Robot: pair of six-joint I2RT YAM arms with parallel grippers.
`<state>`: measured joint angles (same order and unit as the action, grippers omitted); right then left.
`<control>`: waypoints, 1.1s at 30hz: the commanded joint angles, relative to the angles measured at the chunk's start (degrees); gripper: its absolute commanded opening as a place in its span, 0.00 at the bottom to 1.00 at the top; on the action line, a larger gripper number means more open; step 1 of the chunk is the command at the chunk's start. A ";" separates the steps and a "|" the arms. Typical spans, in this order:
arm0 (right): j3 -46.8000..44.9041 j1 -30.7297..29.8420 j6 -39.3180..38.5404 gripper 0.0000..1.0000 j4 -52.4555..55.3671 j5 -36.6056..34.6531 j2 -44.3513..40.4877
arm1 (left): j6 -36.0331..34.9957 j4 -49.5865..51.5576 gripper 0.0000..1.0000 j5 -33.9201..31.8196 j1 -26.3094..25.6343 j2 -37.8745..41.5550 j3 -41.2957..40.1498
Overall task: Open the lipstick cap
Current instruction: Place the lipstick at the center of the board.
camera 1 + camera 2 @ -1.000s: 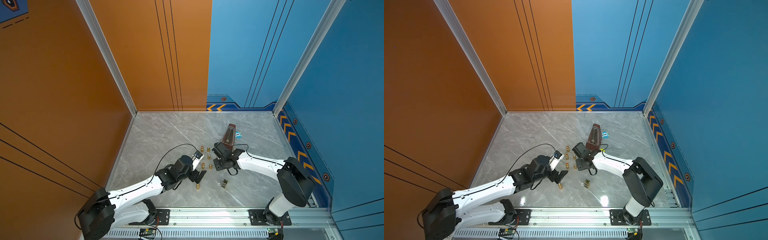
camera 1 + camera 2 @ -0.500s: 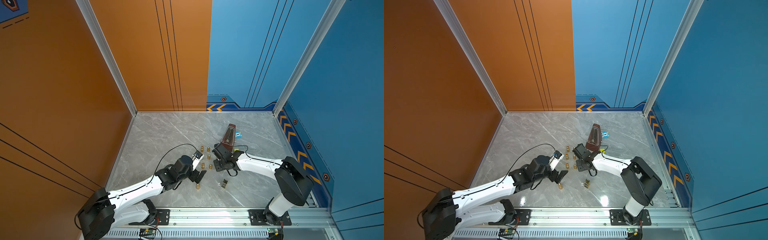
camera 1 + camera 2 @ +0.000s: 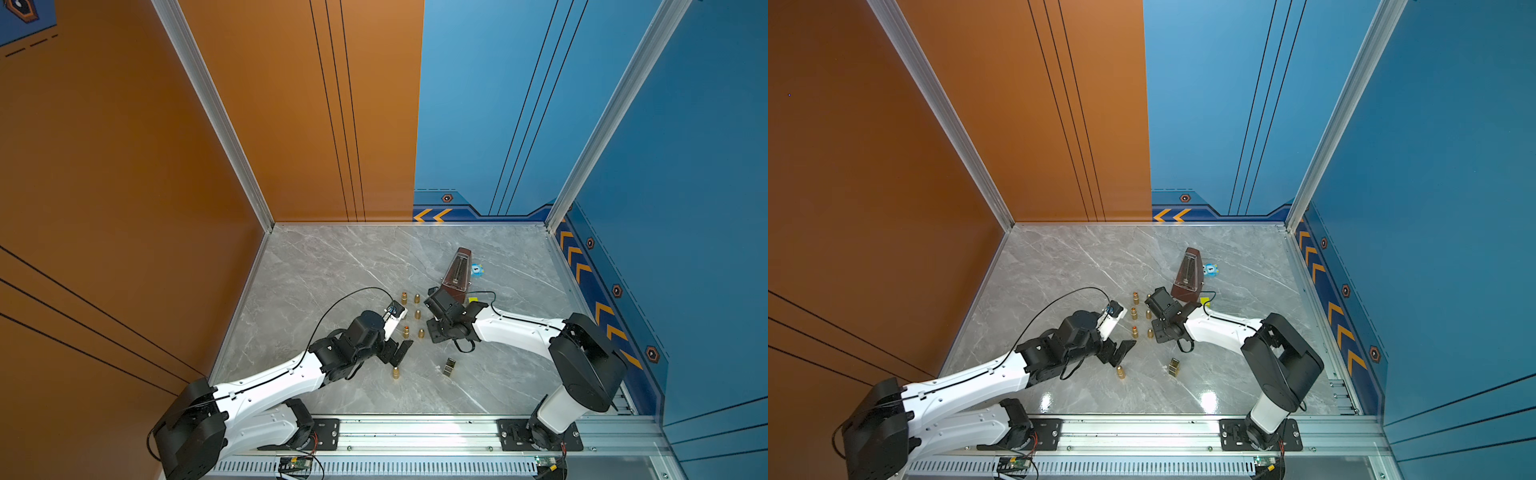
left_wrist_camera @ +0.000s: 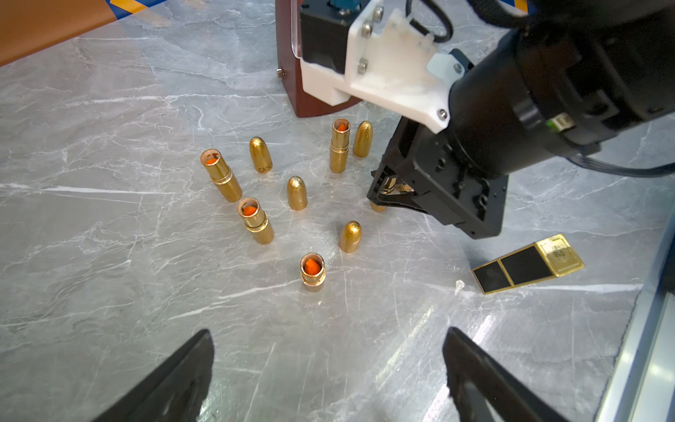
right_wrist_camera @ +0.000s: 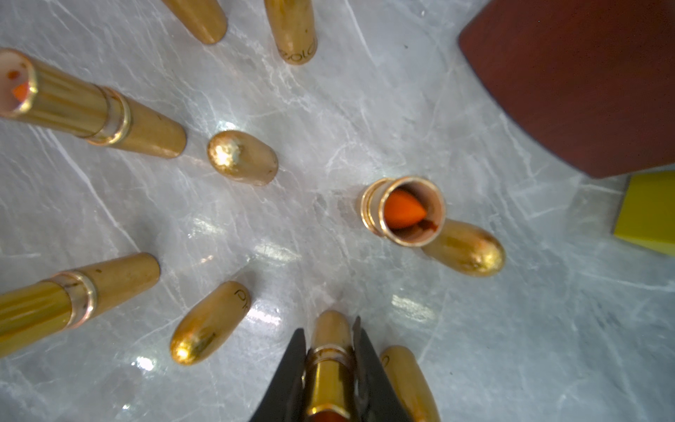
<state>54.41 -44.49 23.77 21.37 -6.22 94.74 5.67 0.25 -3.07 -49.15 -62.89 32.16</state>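
Right wrist view shows the right gripper point(image 5: 327, 330) clamped on a gold lipstick point(image 5: 328, 380), lower middle of frame in both top views; the left gripper point(image 4: 328, 365) gapes empty; pulling away carelessly could topple the cap point(image 5: 405, 380) just beside it.

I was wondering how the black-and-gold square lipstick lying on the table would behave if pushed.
The black-and-gold square lipstick lies on a flat face, so it would probably slide rather than roll or tip. The polished marble table likely offers little friction. Its glossy faces may slip in a gripper.
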 commanded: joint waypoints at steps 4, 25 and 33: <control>-1.15 -0.33 -0.62 0.24 1.04 0.47 1.24 | 0.45 0.73 0.99 -1.50 -0.02 1.10 -0.52; 1.76 -0.63 0.35 0.40 5.44 2.58 -3.66 | 0.54 4.69 0.99 -3.24 0.31 3.13 -0.16; 5.34 -2.15 3.22 0.48 12.44 3.47 -9.47 | 3.56 8.25 0.99 -4.93 0.40 9.03 -1.73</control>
<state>57.19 -45.87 24.97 28.71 -3.66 87.72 7.25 5.61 -5.93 -49.15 -55.96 31.53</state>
